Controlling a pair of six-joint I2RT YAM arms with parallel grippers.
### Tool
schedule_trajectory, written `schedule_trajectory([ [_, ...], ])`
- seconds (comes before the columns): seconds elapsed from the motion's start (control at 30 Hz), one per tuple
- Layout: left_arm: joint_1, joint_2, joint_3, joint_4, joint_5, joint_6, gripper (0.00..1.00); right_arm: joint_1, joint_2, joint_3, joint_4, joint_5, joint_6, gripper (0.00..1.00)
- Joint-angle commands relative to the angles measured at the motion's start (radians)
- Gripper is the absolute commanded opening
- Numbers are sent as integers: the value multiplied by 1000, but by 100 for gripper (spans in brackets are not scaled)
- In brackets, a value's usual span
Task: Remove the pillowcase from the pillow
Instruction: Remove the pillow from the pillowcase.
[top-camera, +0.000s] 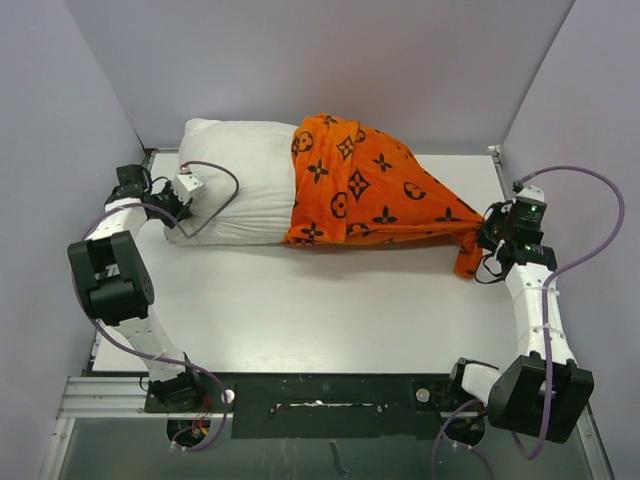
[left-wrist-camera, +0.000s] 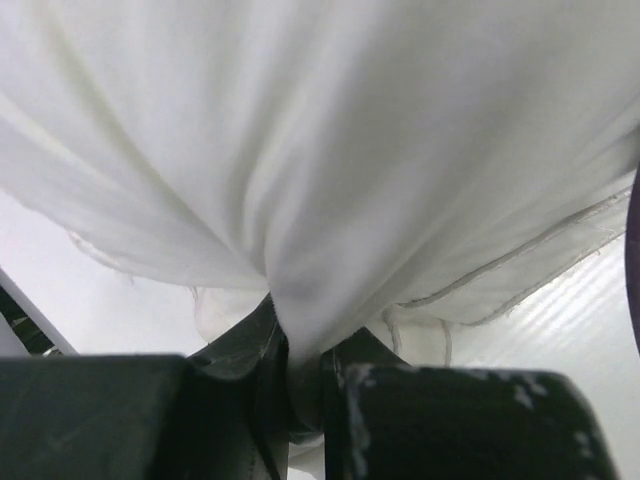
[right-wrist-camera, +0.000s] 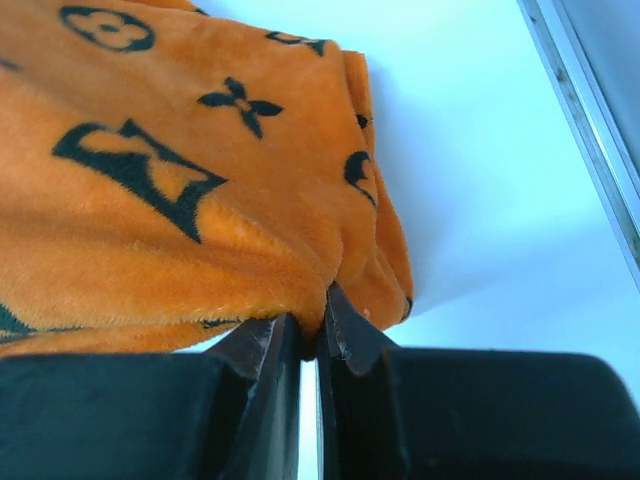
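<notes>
Pillowcase (top-camera: 370, 185): orange plush with black motifs. It covers the right part of the pillow (top-camera: 240, 180) and tapers to a bunched tail that points at the table's right edge. Its open hem crosses the pillow near the middle.

Pillow: white and plump, lying lengthwise along the far edge of the table (top-camera: 330, 310). Its bare left end sits near the far-left corner.

Your left gripper (left-wrist-camera: 290, 335): clamped on a pinch of the pillow's white cloth at the near-left corner. In the wrist view, folds fan upward from the fingers and a seamed edge hangs off to the right.

Your right gripper (right-wrist-camera: 322, 305): closed on the orange tail, with plush nipped between fingers that almost meet. A short end of the tail droops past it onto the table, close to the right edge.

Surface: the tabletop is plain white and matte, and the left wrist view shows faint ribbing. A metal strip (right-wrist-camera: 590, 130) borders the right edge. A metal rail (top-camera: 110, 395) and a black plate (top-camera: 340, 400) run along the near edge, where the arm bases stand.

Room: pale lilac-grey walls (top-camera: 330, 60) close in the table on the left, far and right sides.

Purple cables (top-camera: 590, 200) loop off both arms, and the left arm's cable arcs over the pillow's bare end.
</notes>
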Motion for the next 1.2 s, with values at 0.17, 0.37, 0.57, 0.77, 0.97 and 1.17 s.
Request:
schedule_trajectory([
  [0.17, 206, 155, 82, 226, -311, -12, 0, -163, 8, 169, -85, 369, 202, 0],
  [0.37, 232, 168, 206, 162, -261, -123, 0, -195, 6, 205, -100, 295, 297, 0],
  [0.57, 160, 113, 475, -245, -26, -191, 40, 6, -14, 161, -3, 191, 177, 0],
  [0.77, -27, -93, 469, -567, 175, -6, 98, 132, -63, 23, 3, 242, 157, 0],
  [0.97, -255, -287, 308, -553, 265, 103, 98, 139, -74, -53, 15, 207, 109, 0],
  [1.17, -476, -315, 163, -376, 150, 142, 98, 144, -70, -75, 19, 161, 40, 0],
])
